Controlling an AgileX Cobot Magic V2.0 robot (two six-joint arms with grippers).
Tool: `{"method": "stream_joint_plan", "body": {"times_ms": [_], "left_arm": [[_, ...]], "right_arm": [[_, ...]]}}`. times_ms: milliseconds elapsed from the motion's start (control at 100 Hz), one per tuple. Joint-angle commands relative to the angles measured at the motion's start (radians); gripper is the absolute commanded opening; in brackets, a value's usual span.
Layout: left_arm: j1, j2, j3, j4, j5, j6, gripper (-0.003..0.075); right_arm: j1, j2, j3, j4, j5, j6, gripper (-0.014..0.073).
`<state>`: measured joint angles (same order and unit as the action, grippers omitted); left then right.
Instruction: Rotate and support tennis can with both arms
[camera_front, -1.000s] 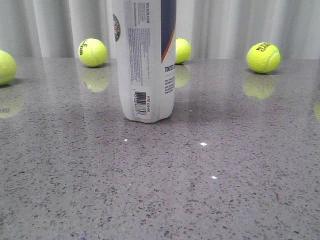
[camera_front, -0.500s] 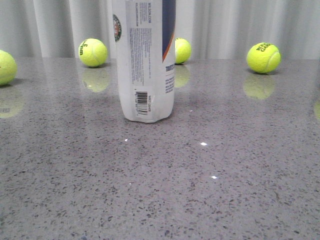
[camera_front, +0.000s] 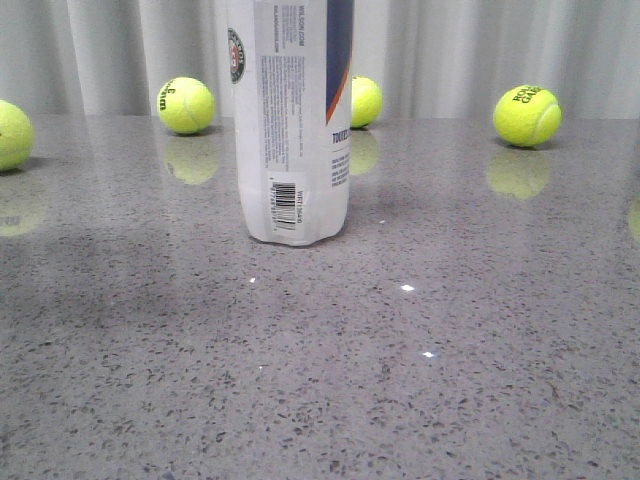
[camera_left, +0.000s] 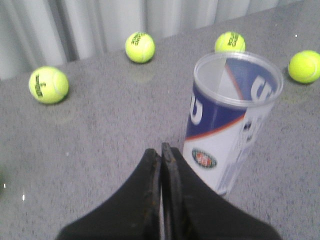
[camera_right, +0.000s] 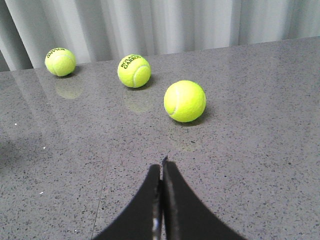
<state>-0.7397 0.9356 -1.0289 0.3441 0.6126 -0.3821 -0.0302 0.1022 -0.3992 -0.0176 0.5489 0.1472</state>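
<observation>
Can upright on speckled grey stone, both grippers shut and empty.

The can (camera_front: 292, 120) is a smooth white plastic cylinder standing mid-table (camera_front: 450, 380) among fuzzy balls (camera_front: 186, 105). The left wrist view shows its open clear rim, navy panel and round badge, just beside the left gripper (camera_left: 162, 148). The right gripper (camera_right: 162, 164) faces three balls, can unseen.

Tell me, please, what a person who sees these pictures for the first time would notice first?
First, the tall white and navy tennis can, standing upright and open-topped on the grey speckled table. Next, the yellow-green tennis balls scattered behind it before the curtain. The shut left hand is beside the can; the shut right hand faces only balls.
</observation>
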Motion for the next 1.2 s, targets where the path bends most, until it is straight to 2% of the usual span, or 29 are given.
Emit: {"method": "stream_joint_plan", "body": {"times_ms": [0,130,400,760,850,930,1070,1190], "left_arm": [[-0.004,-0.066,0.055,0.017,-0.125,-0.032,-0.0021],[-0.004,-0.140,0.199,0.055,-0.236,-0.116,-0.0021],[-0.004,-0.228,0.435,0.057,-0.299,-0.156,-0.0021],[0.011,-0.335,0.523,0.081,-0.305,-0.158,-0.0021],[0.070,-0.365,0.531,0.067,-0.316,-0.128,-0.0021],[0.149,-0.401,0.543,-0.003,-0.353,-0.015,-0.0021],[0.298,-0.475,0.608,-0.178,-0.507,0.208,-0.0021],[0.406,-0.533,0.690,-0.238,-0.629,0.253,-0.0021]], "right_arm": [[-0.006,0.011,-0.021,0.000,-0.083,-0.007,-0.0066],[-0.006,0.011,-0.021,0.000,-0.083,-0.007,-0.0066],[-0.006,0.011,-0.021,0.000,-0.083,-0.007,-0.0066],[-0.006,0.011,-0.021,0.000,-0.083,-0.007,-0.0066],[-0.006,0.011,-0.021,0.000,-0.083,-0.007,-0.0066],[-0.006,0.011,-0.021,0.000,-0.083,-0.007,-0.0066],[-0.006,0.011,-0.021,0.000,-0.083,-0.007,-0.0066],[-0.006,0.011,-0.021,0.000,-0.083,-0.007,-0.0066]]}}
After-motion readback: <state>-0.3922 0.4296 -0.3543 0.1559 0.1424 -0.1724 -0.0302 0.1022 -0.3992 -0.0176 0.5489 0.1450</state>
